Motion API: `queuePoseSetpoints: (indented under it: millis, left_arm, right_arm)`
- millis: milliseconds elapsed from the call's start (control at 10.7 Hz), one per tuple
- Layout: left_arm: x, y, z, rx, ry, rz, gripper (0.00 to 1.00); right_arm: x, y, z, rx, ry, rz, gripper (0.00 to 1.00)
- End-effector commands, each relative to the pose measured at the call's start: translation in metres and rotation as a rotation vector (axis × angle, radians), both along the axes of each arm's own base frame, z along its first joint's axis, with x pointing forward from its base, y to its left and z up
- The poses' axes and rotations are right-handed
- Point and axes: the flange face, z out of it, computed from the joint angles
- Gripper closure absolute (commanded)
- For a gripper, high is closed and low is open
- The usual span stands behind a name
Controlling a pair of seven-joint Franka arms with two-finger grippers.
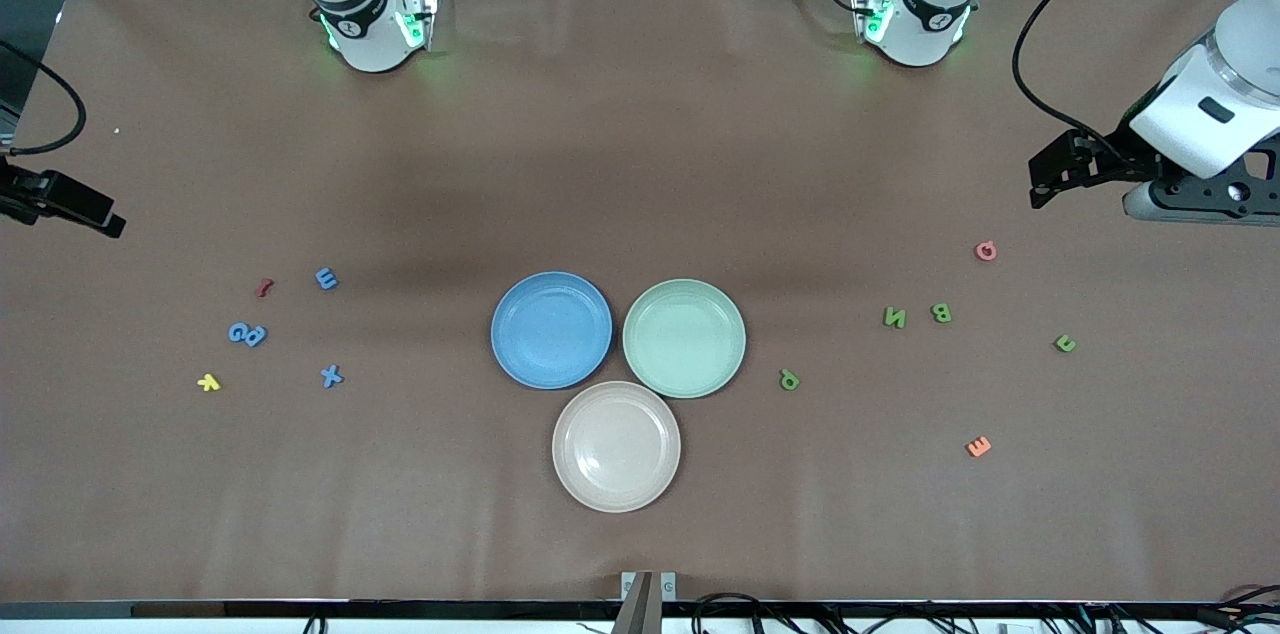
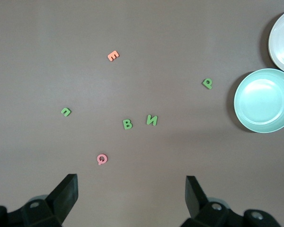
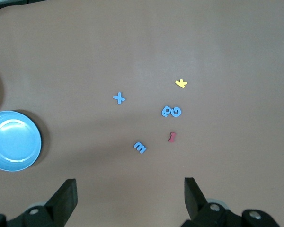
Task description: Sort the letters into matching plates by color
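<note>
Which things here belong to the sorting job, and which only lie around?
Job:
- blue plate
- green plate
- blue letters
- green letters

Lying about:
- beige plate
- yellow letter
- red letter
- pink letter
- orange letter

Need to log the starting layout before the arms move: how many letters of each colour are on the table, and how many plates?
Blue letters: 4
Green letters: 4
Red letter: 1
Yellow letter: 1
Pink letter: 1
Orange letter: 1
Plates: 3 (blue, pale green, beige-pink)
Total: 12 letters, 3 plates
</note>
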Motion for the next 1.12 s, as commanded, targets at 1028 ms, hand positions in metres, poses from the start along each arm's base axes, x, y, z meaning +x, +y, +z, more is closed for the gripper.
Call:
queuePoseSetpoints:
  millis: [1028]
  left_arm:
    - [0.086, -0.063, -0.188, -0.051, 0.119, 0.387, 0.0]
  right_arm:
    - [0.0, 0.004, -0.005, 0.015, 0.009, 0.029, 0.0]
